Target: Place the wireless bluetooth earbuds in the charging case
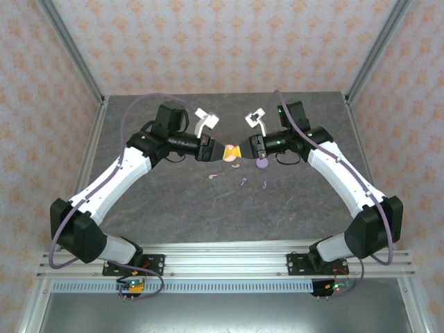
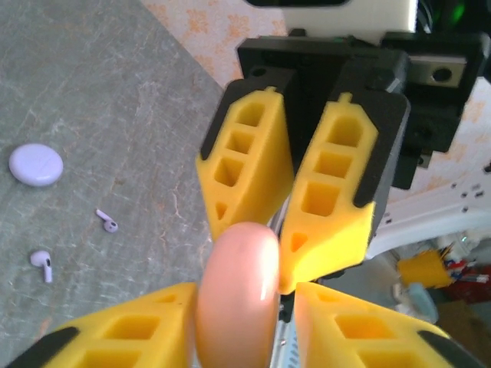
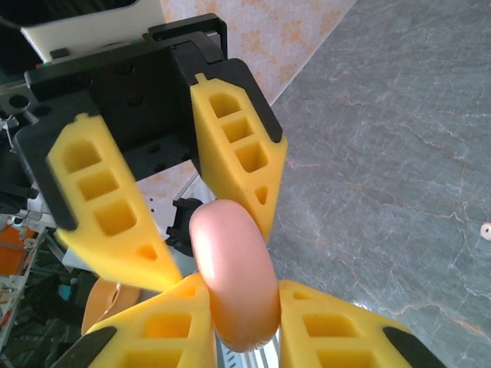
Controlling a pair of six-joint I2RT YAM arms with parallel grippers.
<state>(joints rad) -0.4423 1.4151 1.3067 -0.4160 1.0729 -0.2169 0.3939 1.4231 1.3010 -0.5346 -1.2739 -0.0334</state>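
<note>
Two lilac earbuds (image 2: pixel 107 221) | on table (image 2: pixel 92 100) | apart from right gripper's (image 2: pixel 262 244) pink case (image 2: pixel 238 307)

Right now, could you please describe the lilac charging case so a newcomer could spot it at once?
Start at the grey table and find the right gripper above its middle. Beside it a round lilac case lies flat on the surface. It is far bigger than the tiny lilac earbuds nearby and, unlike the pink case, is not gripped.
</note>
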